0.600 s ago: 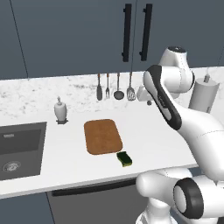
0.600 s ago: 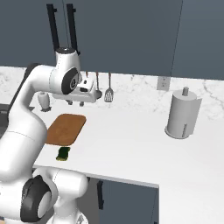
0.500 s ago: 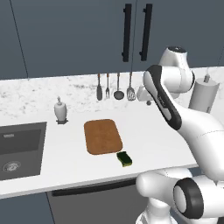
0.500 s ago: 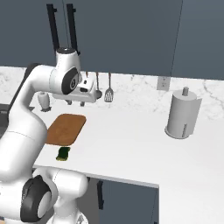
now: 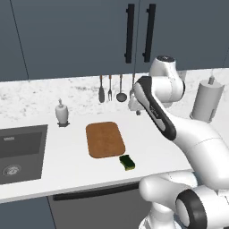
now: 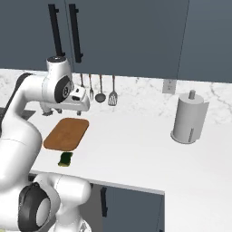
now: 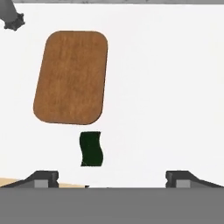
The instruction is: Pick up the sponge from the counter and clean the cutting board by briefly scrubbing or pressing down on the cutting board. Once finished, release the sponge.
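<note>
The left base view looks from behind and to the arm's left, forward and down across the counter (image 5: 53,161), with the arm rising at its lower right. It takes in the sink (image 5: 20,150) at its left edge and the paper towel roll (image 5: 206,100) at its right. The right base view looks from behind on the arm's right, the arm at its lower left, and reaches further right along the counter (image 6: 149,154). These 2 views share the cutting board (image 5: 104,139) (image 6: 67,133), the sponge (image 5: 127,162) (image 6: 66,158) and the hanging utensils (image 5: 110,88) (image 6: 100,89). The hand view looks straight down from high above the counter (image 7: 166,87) at the cutting board (image 7: 71,76) and sponge (image 7: 91,148).
</note>
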